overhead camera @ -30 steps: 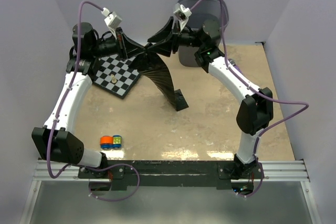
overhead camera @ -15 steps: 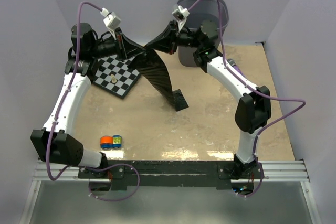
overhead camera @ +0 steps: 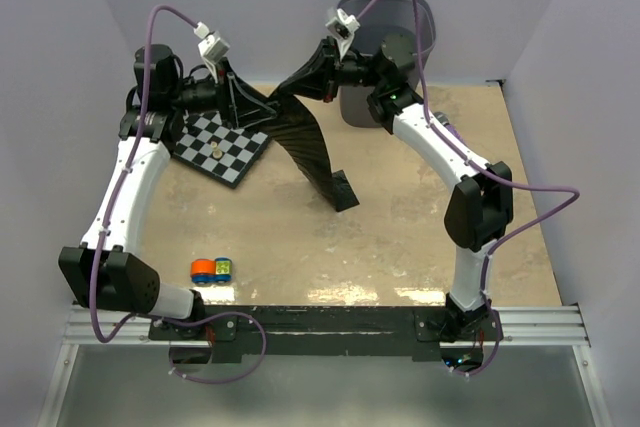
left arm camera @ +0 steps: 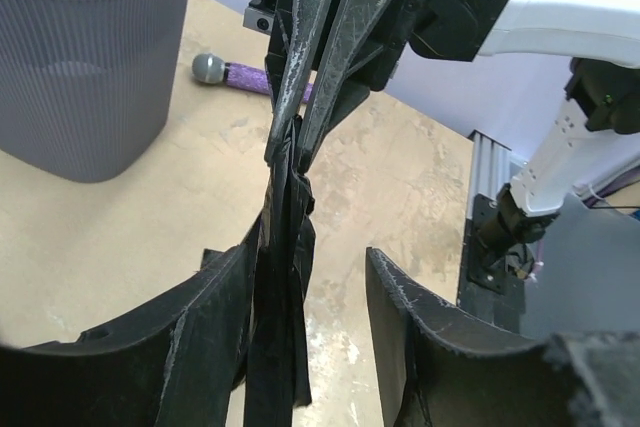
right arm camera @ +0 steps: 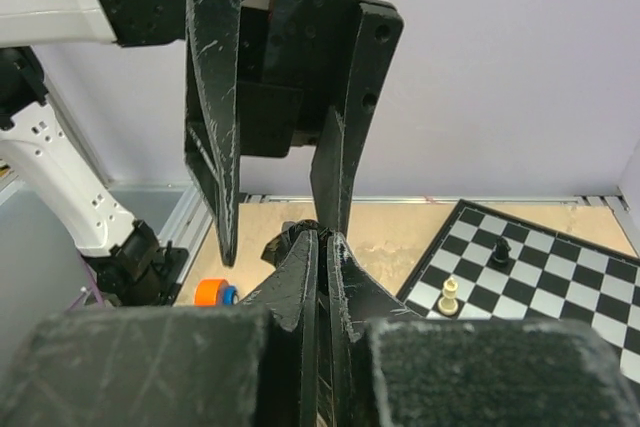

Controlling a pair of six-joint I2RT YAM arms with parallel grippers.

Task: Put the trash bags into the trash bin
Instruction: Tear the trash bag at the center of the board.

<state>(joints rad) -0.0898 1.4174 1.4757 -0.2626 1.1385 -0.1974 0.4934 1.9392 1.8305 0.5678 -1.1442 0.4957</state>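
Black trash bag hanging down, top pinched tight by right gripper, left gripper spread apart around its strip

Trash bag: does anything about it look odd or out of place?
Yes: the trash bag hangs as a twisted strip from the right gripper, its lower end resting on the table, well outside the trash bin.

- Tan mottled table is carrying everything.
- B&w chequered board w/ small pieces is lying far left.
- Orange-and-blue toy is sitting front left.
- Grey ribbed plastic bin is standing at back, purple glittery mic lying nearby.
- Glossy black plastic bag, lower end only, is resting mid-table.
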